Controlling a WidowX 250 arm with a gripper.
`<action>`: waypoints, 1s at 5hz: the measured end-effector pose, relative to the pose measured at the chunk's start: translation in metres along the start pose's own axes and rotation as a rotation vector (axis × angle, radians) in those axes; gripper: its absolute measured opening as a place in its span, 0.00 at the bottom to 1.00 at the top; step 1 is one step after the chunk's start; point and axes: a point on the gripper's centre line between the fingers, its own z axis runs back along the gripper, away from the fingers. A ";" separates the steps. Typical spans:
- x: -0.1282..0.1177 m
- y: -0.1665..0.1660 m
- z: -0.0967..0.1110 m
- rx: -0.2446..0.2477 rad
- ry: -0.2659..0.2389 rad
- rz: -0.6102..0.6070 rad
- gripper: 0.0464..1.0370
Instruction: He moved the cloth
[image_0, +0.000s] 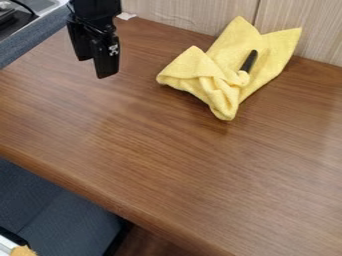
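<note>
My black gripper (95, 66) hangs over the table's upper left part, with its two fingers apart and nothing between them. To its right, a crumpled yellow cloth (194, 67) lies on the wooden table near the back wall, a clear distance from the gripper. Its upper corners lean up against the wall, and a folded, bunched part points toward the table's middle. A dark, narrow object (249, 61) rests on the cloth's right part, its lower end partly covered by a fold.
The brown wooden table (153, 165) stretches forward to a rounded front edge. A pale wood-grain wall (187, 14) runs along its back. At the upper left stands a grey-sided unit (33, 40), and a small white piece (126, 16) sits by the wall.
</note>
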 end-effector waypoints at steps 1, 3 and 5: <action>0.000 -0.001 -0.009 -0.023 0.023 0.004 0.96; 0.038 -0.016 -0.012 -0.024 0.060 -0.045 0.96; 0.105 -0.037 0.000 -0.050 -0.047 -0.070 0.96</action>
